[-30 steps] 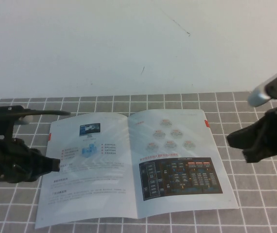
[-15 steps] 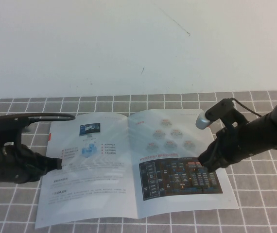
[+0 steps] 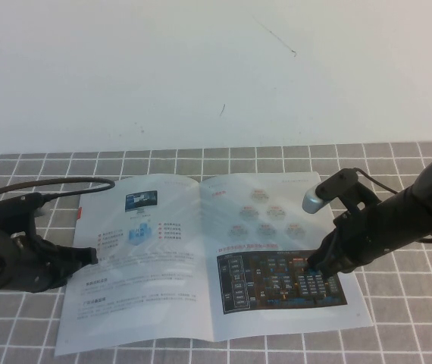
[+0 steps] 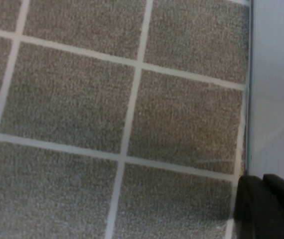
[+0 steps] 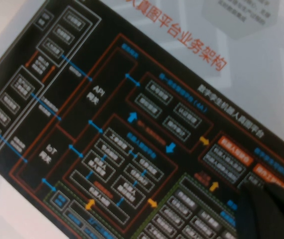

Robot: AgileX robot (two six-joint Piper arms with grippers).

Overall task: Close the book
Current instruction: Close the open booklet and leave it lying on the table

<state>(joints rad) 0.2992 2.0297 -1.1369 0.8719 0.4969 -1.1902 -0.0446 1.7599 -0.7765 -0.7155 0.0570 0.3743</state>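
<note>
An open booklet [image 3: 201,258] lies flat on the grey checked mat [image 3: 398,334], both pages facing up. My left gripper [image 3: 90,257] rests low at the booklet's left edge, shut, its fingers [image 4: 266,209] touching the mat right beside the page edge [image 4: 276,99]. My right gripper [image 3: 315,266] is down over the right page, shut, with its tip on the dark diagram [image 3: 280,277]. In the right wrist view that diagram [image 5: 107,149] fills the picture and the dark fingers [image 5: 269,211] sit against it. Neither gripper holds a page.
A white wall [image 3: 201,68] rises behind the mat. A black cable [image 3: 64,182] loops from the left arm over the mat's back left. Bare mat lies right of the booklet and along the front edge.
My right arm has swung left and down from beside the booklet onto the right page's dark diagram. The left gripper has dropped slightly at the left edge.
</note>
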